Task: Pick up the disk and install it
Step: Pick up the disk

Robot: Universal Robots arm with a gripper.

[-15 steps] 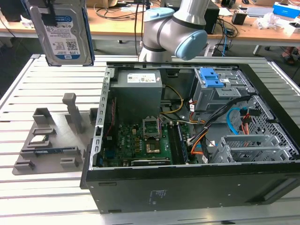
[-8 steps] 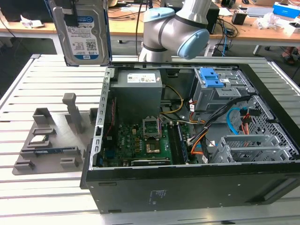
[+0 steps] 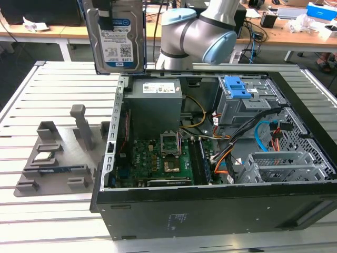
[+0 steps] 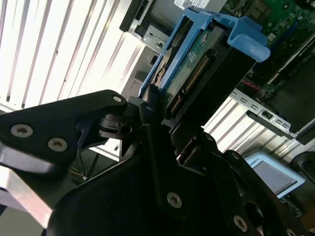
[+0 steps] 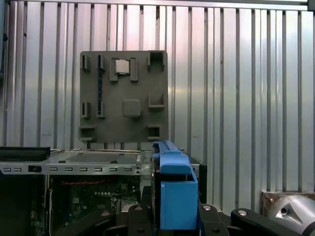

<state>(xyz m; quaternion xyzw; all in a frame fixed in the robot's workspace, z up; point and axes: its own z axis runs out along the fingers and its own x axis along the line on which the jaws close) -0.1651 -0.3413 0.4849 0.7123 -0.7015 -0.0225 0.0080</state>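
Carry step in hand. Gripper (image 4: 170, 120) is clamped on the disk (image 3: 117, 37), fingers closed against its blue-bracketed edges. The disk hangs upright in the air, above the far corner of the open computer case (image 3: 210, 211) on the exterior view's left. Not yet installed.

Judgement: seating calls for squaring the bracket to the empty grey drive cage (image 3: 279, 166), well apart on the exterior view's right.

Loose cables (image 3: 263, 137) crowd that bay. The fixture tray (image 3: 52, 158) sits on the counter (image 3: 31, 221).

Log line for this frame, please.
gripper: shut on disk | disk: held in air, upright | where: by far corner of open computer case, exterior view's left | install: not done
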